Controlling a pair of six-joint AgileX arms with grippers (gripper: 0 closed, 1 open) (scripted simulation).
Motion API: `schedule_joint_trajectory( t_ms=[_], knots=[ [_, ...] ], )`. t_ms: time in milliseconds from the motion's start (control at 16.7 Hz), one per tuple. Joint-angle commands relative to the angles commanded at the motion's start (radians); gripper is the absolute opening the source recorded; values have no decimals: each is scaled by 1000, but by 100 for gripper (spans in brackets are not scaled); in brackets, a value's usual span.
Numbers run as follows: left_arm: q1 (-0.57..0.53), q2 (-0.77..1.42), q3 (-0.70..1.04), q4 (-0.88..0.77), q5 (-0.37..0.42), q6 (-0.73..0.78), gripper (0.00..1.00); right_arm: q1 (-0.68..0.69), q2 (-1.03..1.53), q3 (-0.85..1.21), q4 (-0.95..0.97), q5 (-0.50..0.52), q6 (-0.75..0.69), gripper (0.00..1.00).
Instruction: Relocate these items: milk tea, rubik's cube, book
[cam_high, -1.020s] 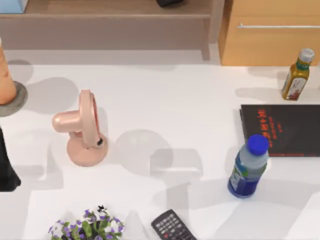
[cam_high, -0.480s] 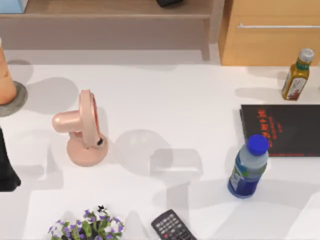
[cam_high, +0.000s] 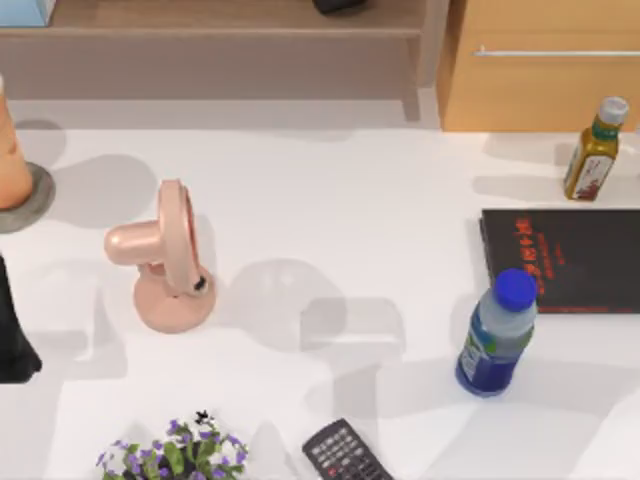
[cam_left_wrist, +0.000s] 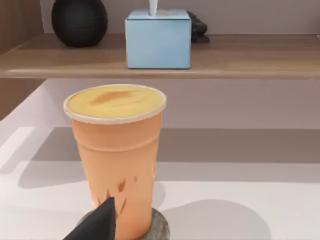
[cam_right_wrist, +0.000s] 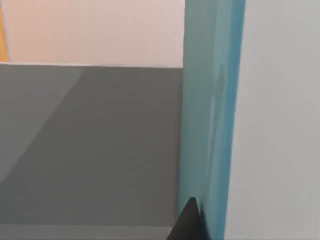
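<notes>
The milk tea (cam_left_wrist: 117, 155), a peach-orange cup, stands upright on a grey coaster (cam_left_wrist: 159, 229) at the table's far left (cam_high: 8, 150). My left gripper (cam_left_wrist: 100, 225) is just short of the cup and apart from it, and the left arm's dark body (cam_high: 12, 335) lies at the left edge. The teal-blue book (cam_right_wrist: 212, 115) stands on end close in front of the right wrist camera. My right gripper (cam_right_wrist: 197, 227) is shut on it, one dark fingertip (cam_right_wrist: 189, 222) against its cover. The rubik's cube is out of view.
A pink fan (cam_high: 165, 255) stands left of centre. A blue-capped bottle (cam_high: 497, 335), a flat black book (cam_high: 565, 260) and a yellow-brown bottle (cam_high: 593, 150) are at the right. A remote (cam_high: 345, 452) and flowers (cam_high: 175, 450) lie at the front. A shelf (cam_left_wrist: 225, 52) holds a light blue box (cam_left_wrist: 158, 39).
The things on the table and the left arm have stayed put. Only a faint shadow at the lower right of the table has shifted a little.
</notes>
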Motion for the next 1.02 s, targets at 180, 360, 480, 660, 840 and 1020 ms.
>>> schedule_joint_trajectory(
  t_ms=[180, 360, 480, 660, 840, 1020],
  knots=[
    [0, 0, 0, 0, 0, 0, 100, 4, 3, 3, 0, 0, 1, 0],
    [0, 0, 0, 0, 0, 0, 100, 5, -18, -12, 2, 12, 8, 0],
    [0, 0, 0, 0, 0, 0, 100, 9, -72, -52, 8, 43, 29, 0],
    [0, 0, 0, 0, 0, 0, 100, 31, -198, -156, 25, 114, 87, 0],
    [0, 0, 0, 0, 0, 0, 100, 85, -361, -306, 49, 207, 182, 0],
    [0, 0, 0, 0, 0, 0, 100, 170, -539, -485, 82, 317, 316, 0]
  ],
)
